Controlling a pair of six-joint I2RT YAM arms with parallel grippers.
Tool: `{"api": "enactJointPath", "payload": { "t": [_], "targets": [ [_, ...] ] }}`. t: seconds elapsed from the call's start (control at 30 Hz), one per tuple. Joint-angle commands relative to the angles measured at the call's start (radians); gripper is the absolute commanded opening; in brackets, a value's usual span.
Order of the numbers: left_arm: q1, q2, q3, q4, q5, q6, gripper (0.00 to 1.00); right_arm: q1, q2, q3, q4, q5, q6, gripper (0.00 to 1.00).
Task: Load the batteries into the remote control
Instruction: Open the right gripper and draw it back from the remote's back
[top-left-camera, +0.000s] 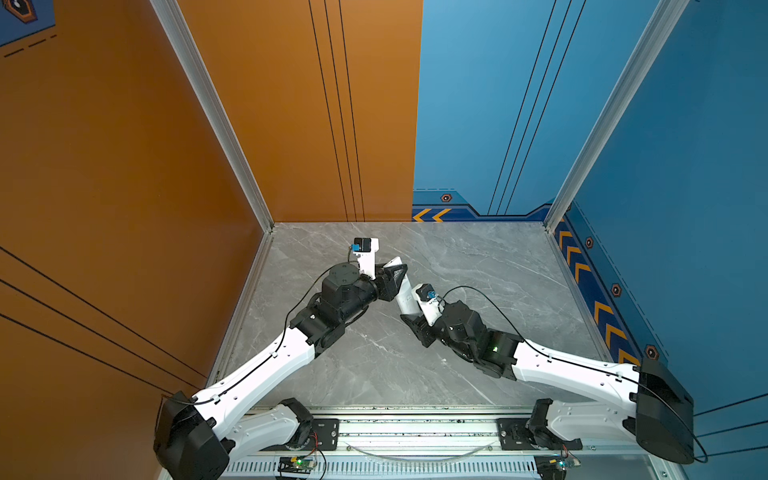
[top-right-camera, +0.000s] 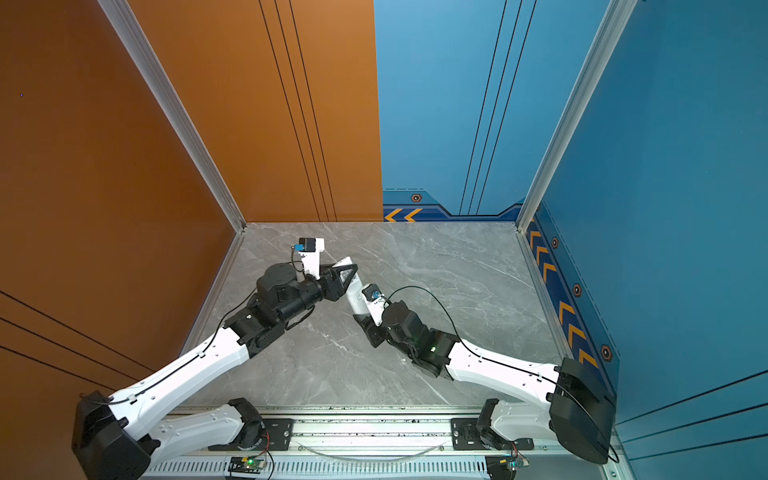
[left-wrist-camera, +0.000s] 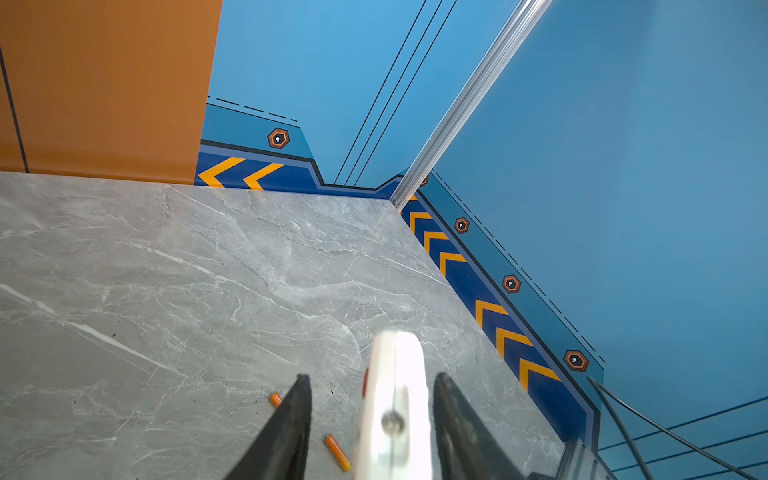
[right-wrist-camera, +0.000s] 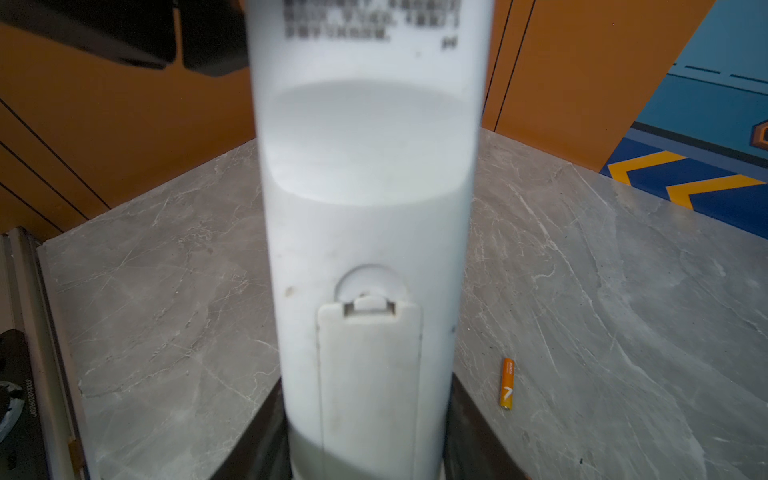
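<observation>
Top views: remote (top-left-camera: 404, 300) (top-right-camera: 355, 294), white, held above the grey table (top-left-camera: 478, 266) (top-right-camera: 436, 266) between the two arms, slanting; both ends are partly covered by the claws. Right claw (top-left-camera: 409, 322) (top-right-camera: 362, 323) pinches its nearer end. Left claw (top-left-camera: 395, 275) (top-right-camera: 345, 274) sits around its farther end; contact cannot be made out. Batteries are hidden from both top views.

Left wrist view: left claw (left-wrist-camera: 372, 419), two dark fingers (left-wrist-camera: 291, 424) standing on either side of the remote (left-wrist-camera: 395, 407), with gaps showing; whether it grips, I cannot tell. The remote is blurred, its lower part cut off by the frame edge. Two batteries (left-wrist-camera: 337, 452), orange, lie on the table (left-wrist-camera: 166, 270) below, apart from each other; the second (left-wrist-camera: 275, 400) is half hidden behind a finger.

Right wrist view: right claw (right-wrist-camera: 365, 453) pressed on the remote (right-wrist-camera: 365, 249), back face showing. Battery compartment: cover (right-wrist-camera: 370, 382) in place, its contents unseen. The printed text at the far end is blurred and unreadable. One battery (right-wrist-camera: 507, 384) lies on the table (right-wrist-camera: 623, 311) beside the remote; the other is out of sight.
</observation>
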Motion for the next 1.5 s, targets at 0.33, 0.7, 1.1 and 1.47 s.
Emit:
{"api": "enactJointPath", "payload": {
  "t": [0.33,0.7,1.1,1.47],
  "targets": [
    [0.008,0.011,-0.011,0.027,0.016,0.005,0.31,0.013,-0.012,0.017,0.012,0.035,-0.021,0.00],
    [0.047,0.023,0.043,-0.036,0.121,0.058,0.11,0.024,-0.022,0.026,-0.012,0.032,-0.047,0.10],
    [0.160,0.068,0.084,-0.052,0.302,0.092,0.00,0.045,-0.096,0.028,-0.080,0.057,-0.089,0.85],
    [0.285,0.179,0.205,-0.132,0.600,0.173,0.00,0.043,-0.261,0.022,-0.245,-0.023,-0.258,1.00]
  ]
}}
